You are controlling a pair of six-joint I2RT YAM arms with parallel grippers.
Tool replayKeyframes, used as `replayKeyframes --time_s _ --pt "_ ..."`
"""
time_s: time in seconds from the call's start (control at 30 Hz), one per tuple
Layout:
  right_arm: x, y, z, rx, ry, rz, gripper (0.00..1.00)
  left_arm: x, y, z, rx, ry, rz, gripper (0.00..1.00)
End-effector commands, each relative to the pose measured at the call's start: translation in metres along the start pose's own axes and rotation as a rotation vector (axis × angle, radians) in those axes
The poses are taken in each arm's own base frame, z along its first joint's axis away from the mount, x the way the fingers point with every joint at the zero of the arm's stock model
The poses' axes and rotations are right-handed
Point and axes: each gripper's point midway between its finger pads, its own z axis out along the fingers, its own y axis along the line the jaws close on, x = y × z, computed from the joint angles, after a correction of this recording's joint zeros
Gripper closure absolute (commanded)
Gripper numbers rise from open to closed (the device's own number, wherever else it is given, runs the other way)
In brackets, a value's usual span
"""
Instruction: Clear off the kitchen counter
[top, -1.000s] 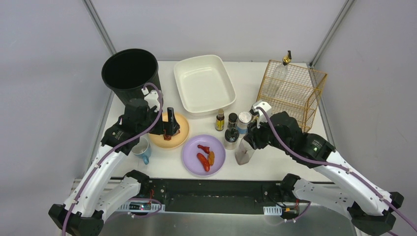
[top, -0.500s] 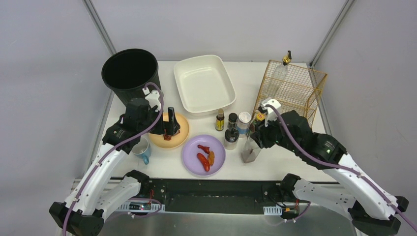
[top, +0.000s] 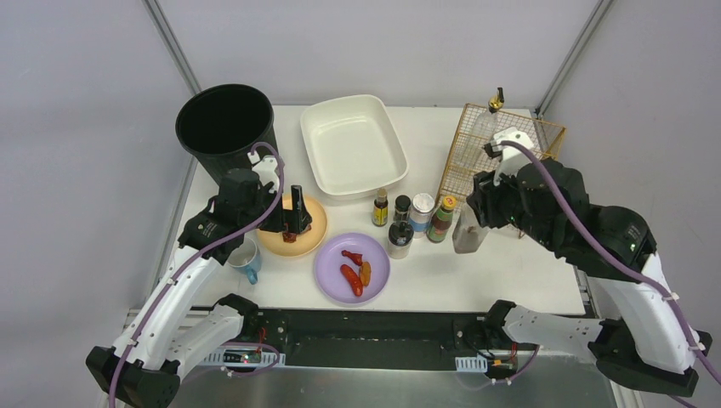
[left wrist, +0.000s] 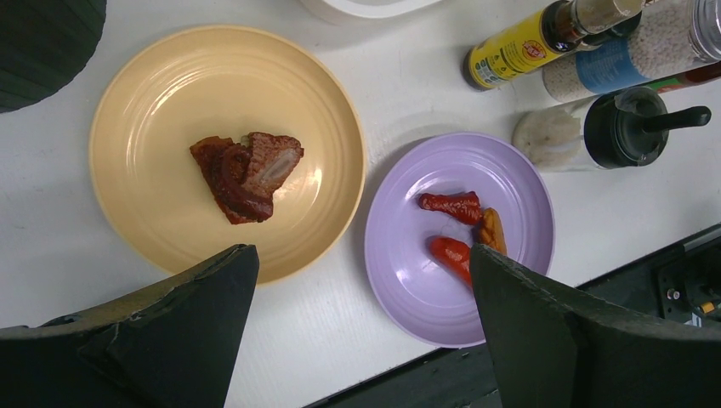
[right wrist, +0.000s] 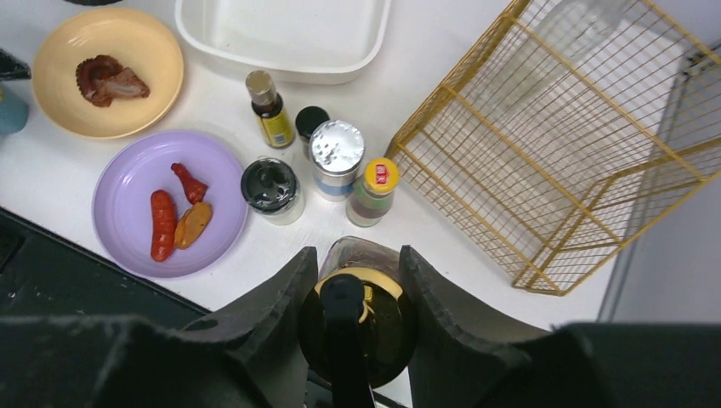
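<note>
The white kitchen counter holds a yellow plate with a piece of red meat and a purple plate with sausages. My left gripper is open and empty, hovering above the near edge of the yellow plate. My right gripper is shut on a glass bottle with a black and gold pourer top. It holds the bottle just left of the gold rack's near corner. A cluster of condiment bottles stands between the plates and the rack.
A black bin stands back left. A white basin sits at back centre. A gold wire rack at back right holds a clear bottle. A blue mug sits beside the yellow plate under my left arm.
My right gripper has carried the glass bottle to the right and back, toward the gold rack, uncovering a yellow-capped bottle in the cluster. My left gripper has barely moved.
</note>
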Motion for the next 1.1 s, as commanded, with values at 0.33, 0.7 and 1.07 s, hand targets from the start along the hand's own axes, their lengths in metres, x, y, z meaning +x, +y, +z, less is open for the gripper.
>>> replayKeyframes --time_s 0.33,0.7,1.07 --pt "-0.087 -0.087 -0.030 0.443 -0.172 0.003 1.00 -0.011 -0.002 0.000 0.019 -0.032 0.020 0.00" --pt "-0.132 -0.139 0.003 0.533 -0.267 0.141 1.00 -0.011 -0.004 -0.002 0.028 -0.037 0.020 0.00" --pt "-0.187 -0.205 0.006 0.578 -0.455 0.271 1.00 -0.009 -0.005 -0.003 0.037 -0.038 0.018 0.00"
